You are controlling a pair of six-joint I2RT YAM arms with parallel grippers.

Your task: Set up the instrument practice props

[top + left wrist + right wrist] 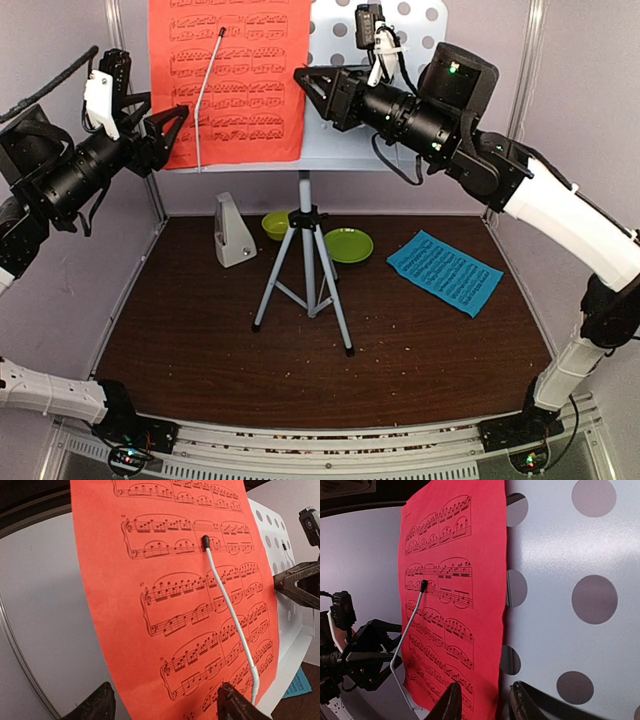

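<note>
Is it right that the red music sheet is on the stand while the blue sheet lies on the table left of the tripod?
Not quite. The red music sheet is on the stand, but the blue sheet lies on the table right of the tripod, not left; the top view shows it.

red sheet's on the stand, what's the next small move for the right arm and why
Probably back the right tool off the right edge of the red sheet; its jaws stand slightly apart there. The sheet sits on the desk under the wire arm, the desk's right half is bare, and the blue sheet lies on the table, likely next.
</note>
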